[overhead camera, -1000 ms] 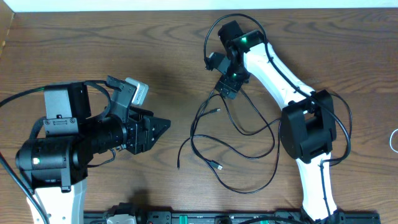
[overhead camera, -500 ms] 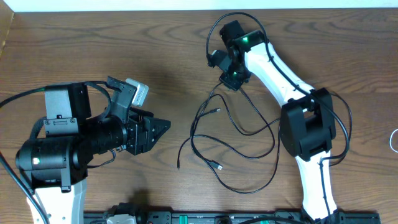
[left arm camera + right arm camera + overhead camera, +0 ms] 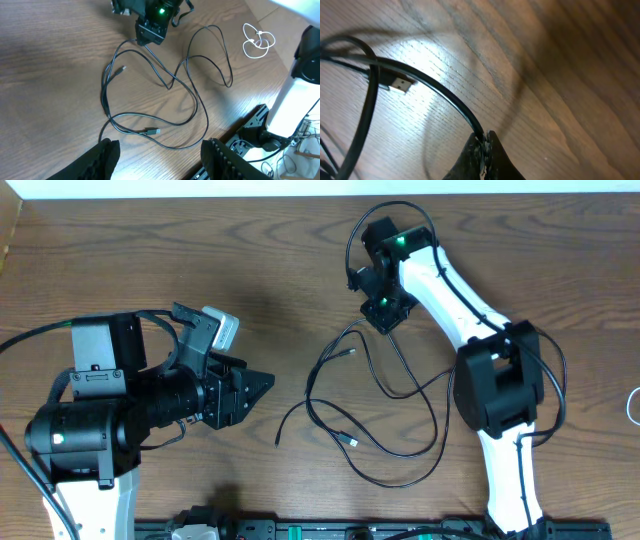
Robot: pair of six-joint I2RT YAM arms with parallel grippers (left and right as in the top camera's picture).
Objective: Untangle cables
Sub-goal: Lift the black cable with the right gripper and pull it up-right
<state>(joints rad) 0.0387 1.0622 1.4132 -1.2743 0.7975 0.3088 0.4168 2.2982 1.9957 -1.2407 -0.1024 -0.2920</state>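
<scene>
The black cable lies in loose crossing loops on the wooden table, with one plug [image 3: 350, 443] near the middle and another [image 3: 349, 355] further back. My right gripper [image 3: 386, 318] is shut on the far stretch of this cable. In the right wrist view its tips [image 3: 484, 144] pinch the black cord [image 3: 437, 89], and a plug [image 3: 400, 83] lies beside it. My left gripper [image 3: 262, 385] hovers open to the left of the loops, touching nothing; its fingers [image 3: 105, 155] frame the near plug [image 3: 151, 131]. The white cable [image 3: 258, 41] lies coiled apart at the far right.
The right arm's white links [image 3: 450, 290] and black base joint [image 3: 497, 390] stand over the right side of the loops. A black rail [image 3: 330, 530] runs along the table's front edge. The table's far edge [image 3: 200, 200] meets a white wall.
My right gripper has shut on the black cable and shifted slightly right, dragging the upper loops along. The loose end at lower left has slid a little. The left arm has not moved.
</scene>
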